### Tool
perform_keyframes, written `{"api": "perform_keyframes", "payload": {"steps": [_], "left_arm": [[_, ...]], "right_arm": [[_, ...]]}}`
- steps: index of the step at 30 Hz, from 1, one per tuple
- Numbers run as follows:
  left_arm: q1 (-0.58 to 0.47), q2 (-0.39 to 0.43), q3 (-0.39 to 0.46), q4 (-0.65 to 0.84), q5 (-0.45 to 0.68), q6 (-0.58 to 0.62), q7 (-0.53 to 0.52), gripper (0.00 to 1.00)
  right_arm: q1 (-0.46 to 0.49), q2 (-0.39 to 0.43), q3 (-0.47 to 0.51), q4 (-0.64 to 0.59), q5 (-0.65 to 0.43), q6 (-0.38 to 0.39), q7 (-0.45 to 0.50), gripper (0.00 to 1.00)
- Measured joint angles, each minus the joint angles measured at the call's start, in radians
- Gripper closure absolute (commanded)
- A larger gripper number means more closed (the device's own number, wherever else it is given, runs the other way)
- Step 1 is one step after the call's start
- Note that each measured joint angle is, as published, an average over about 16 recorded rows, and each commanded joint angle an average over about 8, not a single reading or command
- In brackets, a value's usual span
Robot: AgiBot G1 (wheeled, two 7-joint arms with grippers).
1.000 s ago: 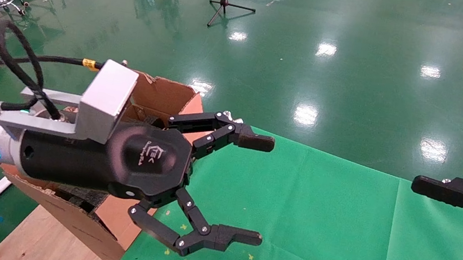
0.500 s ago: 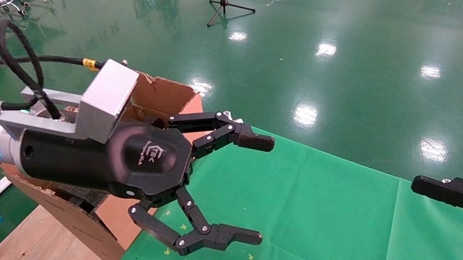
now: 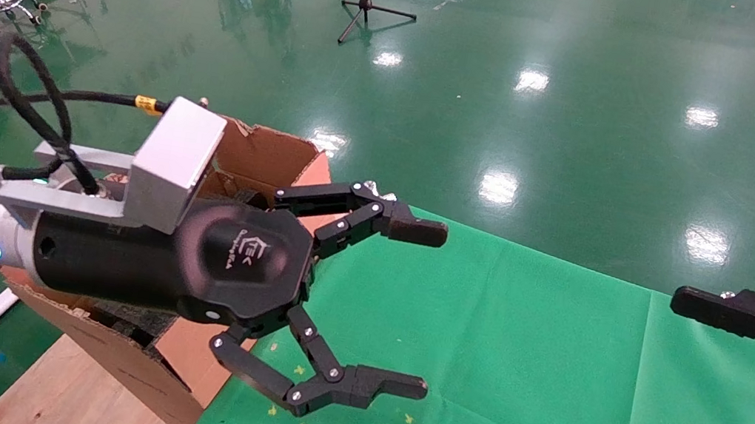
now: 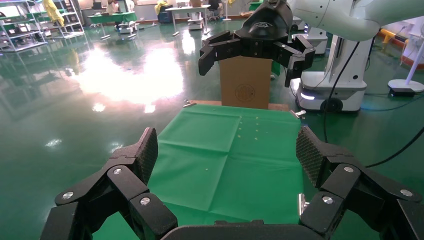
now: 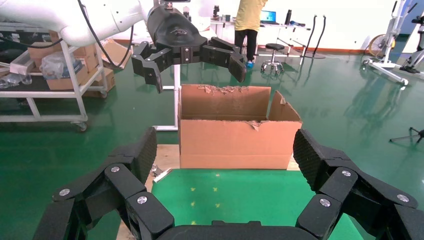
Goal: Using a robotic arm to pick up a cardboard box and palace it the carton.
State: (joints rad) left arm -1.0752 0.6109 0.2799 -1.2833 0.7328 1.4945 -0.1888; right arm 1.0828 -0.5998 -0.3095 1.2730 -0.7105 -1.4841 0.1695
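My left arm, white with a silver wrist, holds its black gripper [image 3: 434, 312] open and empty in the air at the carton's right side, above the left end of the green cloth [image 3: 516, 337]. The carton [image 3: 266, 154] is large and brown with ragged flaps and is partly hidden behind that gripper. Black foam [image 3: 133, 320] shows inside it. The right wrist view shows the carton [image 5: 235, 142] whole, with the left gripper [image 5: 197, 77] above it. My right gripper [image 3: 653, 382] is open and empty at the right edge. The flat taped cardboard box shows in no view.
A wooden board [image 3: 74, 391] lies under the carton. In the left wrist view an upright brown cardboard piece [image 4: 245, 92] with a round print stands beyond the cloth's far end, behind the right gripper [image 4: 250, 65]. A tripod stand [image 3: 367, 5] stands on the green floor.
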Motion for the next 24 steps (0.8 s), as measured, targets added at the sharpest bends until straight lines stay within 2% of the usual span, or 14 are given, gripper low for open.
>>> {"api": "perform_keyframes", "payload": {"steps": [24], "left_arm": [[0.0,0.0,0.0,0.0,0.0,0.0,0.0,0.0]], "right_arm": [[0.0,0.0,0.0,0.0,0.0,0.0,0.0,0.0]]}}
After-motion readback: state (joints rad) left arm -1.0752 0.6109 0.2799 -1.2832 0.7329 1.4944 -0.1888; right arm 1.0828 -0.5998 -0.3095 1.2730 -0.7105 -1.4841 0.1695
